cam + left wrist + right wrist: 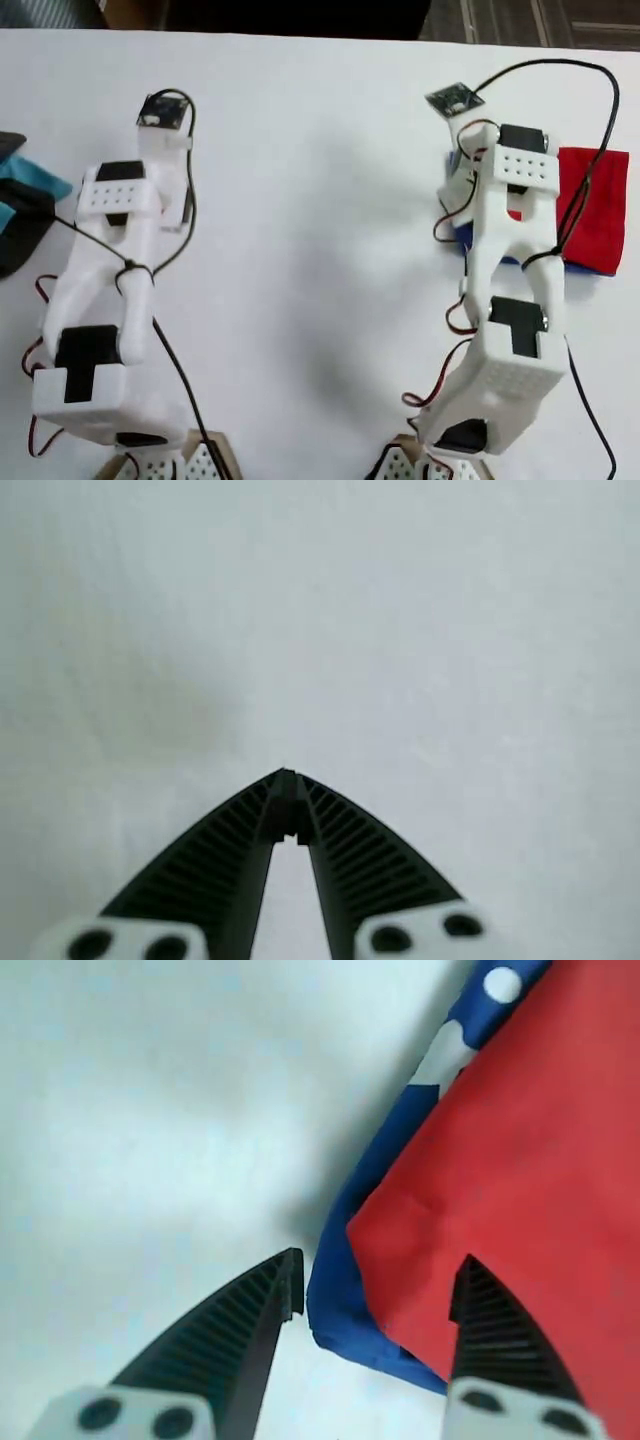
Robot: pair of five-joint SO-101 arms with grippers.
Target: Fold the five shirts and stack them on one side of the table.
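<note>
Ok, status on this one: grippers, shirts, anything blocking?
Left gripper shut, over table. Right gripper open, straddling corner of red shirt stacked on blue dotted shirt. Teal shirt and dark shirt bunched at table's left edge. Nothing blocking.

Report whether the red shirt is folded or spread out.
Folded: the red shirt lies as a neat rectangle atop the blue shirt.

I count two arms, my left arm [105, 270] and my right arm [515, 260], so two grippers: left gripper [287, 780], right gripper [378, 1265]. At frame right, two folded shirts: one red shirt [600, 200], one blue dotted shirt [340, 1300]. At the left edge, one teal cloth [30, 182] and one dark cloth [20, 238] (how many garments, I cannot tell). One table [320, 150].
</note>
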